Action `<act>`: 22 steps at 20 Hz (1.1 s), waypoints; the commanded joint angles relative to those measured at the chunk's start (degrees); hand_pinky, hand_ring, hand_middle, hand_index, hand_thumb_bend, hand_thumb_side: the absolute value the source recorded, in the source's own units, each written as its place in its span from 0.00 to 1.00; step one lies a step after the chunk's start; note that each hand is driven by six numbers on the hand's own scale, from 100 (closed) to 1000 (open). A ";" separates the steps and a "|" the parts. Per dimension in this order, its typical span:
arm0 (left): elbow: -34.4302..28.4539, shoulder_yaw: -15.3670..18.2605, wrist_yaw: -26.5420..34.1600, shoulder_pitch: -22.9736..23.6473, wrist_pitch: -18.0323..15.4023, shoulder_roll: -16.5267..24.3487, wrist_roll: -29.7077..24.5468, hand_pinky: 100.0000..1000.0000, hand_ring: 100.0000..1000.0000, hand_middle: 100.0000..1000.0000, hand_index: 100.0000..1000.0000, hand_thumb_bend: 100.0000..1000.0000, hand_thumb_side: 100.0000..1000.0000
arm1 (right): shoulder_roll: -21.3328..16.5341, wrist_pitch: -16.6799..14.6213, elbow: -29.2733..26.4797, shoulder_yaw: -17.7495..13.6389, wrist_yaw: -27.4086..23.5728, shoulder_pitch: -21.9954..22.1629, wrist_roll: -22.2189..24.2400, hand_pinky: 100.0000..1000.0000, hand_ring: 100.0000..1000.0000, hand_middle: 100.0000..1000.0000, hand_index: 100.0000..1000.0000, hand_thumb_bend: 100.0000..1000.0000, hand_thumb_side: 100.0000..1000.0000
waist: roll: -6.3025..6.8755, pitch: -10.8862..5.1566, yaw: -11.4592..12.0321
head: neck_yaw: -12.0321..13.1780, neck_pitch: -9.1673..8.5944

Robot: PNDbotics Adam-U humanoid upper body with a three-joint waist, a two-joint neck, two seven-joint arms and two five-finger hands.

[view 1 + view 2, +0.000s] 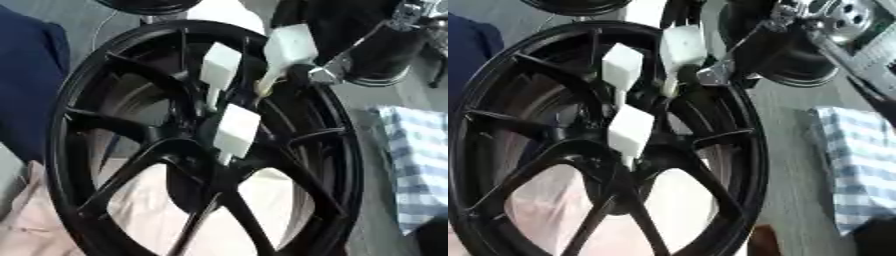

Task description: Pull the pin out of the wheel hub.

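Black spoked wheel hub point(131, 150), white-tipped pins point(236, 131) at centre

A big black wheel point(206, 145) fills most of the view. It lies flat, face up. It has thin black spokes that run from the round rim to the hub point(197, 150) in the middle. Through the gaps between the spokes you can see pale pink stuff low down. Three white blocks sit near the hub. Each block has a thin white pin under it. One pin point(234, 132) is at the middle of the hub, and two more point(219, 67) point(287, 47) are farther back.
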 commanded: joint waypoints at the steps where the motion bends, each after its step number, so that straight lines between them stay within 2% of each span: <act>1: -0.52 0.56 -0.11 0.19 -0.14 1.33 0.33 0.53 0.48 0.43 0.63 0.11 0.86 | -4.09 0.38 -0.96 -3.67 -1.84 0.51 -1.85 0.72 0.46 0.07 0.26 0.32 0.00 | 0.86 -2.09 -0.57 | 0.12 0.69; 3: -0.42 0.77 -0.08 0.68 -0.19 1.51 0.52 0.53 0.48 0.43 0.63 0.12 0.86 | -5.77 0.49 -0.61 -6.21 -3.14 2.33 -3.44 0.72 0.46 0.07 0.26 0.32 0.00 | 0.98 -2.47 -1.35 | 0.56 1.32; 5: -0.30 1.07 -0.03 1.27 -0.29 1.68 0.80 0.53 0.48 0.43 0.63 0.12 0.86 | -8.06 0.25 0.18 -9.89 -4.71 5.95 -6.41 0.72 0.46 0.07 0.26 0.32 0.00 | 1.24 -2.88 -2.37 | 1.22 1.94; 8: -0.12 1.65 0.11 2.14 -0.48 1.86 1.37 0.53 0.48 0.43 0.63 0.12 0.86 | -10.82 -0.34 2.37 -15.51 -6.19 13.48 -11.88 0.72 0.47 0.07 0.26 0.31 0.00 | 1.88 -3.40 -4.09 | 2.58 2.70; 11: 0.14 2.40 0.34 2.98 -0.71 1.96 2.12 0.53 0.48 0.43 0.63 0.12 0.86 | -10.58 -0.87 5.72 -21.29 -6.62 22.88 -18.41 0.70 0.47 0.07 0.26 0.29 0.00 | 2.81 -3.79 -5.94 | 4.60 2.86; 15: 0.57 3.28 0.68 3.69 -1.06 2.25 3.15 0.53 0.47 0.43 0.63 0.12 0.86 | -5.66 -3.00 9.18 -28.43 -6.41 34.50 -27.94 0.68 0.47 0.09 0.28 0.26 0.00 | 3.73 -4.06 -7.60 | 6.88 2.98; 17: 0.94 3.78 0.90 3.92 -1.26 2.26 3.75 0.53 0.47 0.43 0.63 0.12 0.86 | -0.81 -3.20 10.55 -32.03 -4.21 40.08 -33.33 0.68 0.49 0.11 0.30 0.24 0.00 | 4.28 -4.24 -8.26 | 7.78 3.06; 21: 1.80 4.22 1.30 3.94 -1.55 2.00 4.47 0.53 0.47 0.43 0.63 0.12 0.86 | 8.52 -0.13 12.11 -35.43 3.60 47.91 -41.67 0.70 0.55 0.23 0.42 0.22 0.00 | 5.05 -4.53 -8.77 | 8.39 2.84; 22: 1.97 4.26 1.38 3.91 -1.62 1.91 4.55 0.53 0.47 0.43 0.63 0.12 0.86 | 10.70 0.85 12.47 -35.74 5.04 49.10 -43.34 0.70 0.56 0.24 0.42 0.22 0.00 | 5.19 -4.59 -8.79 | 8.33 2.72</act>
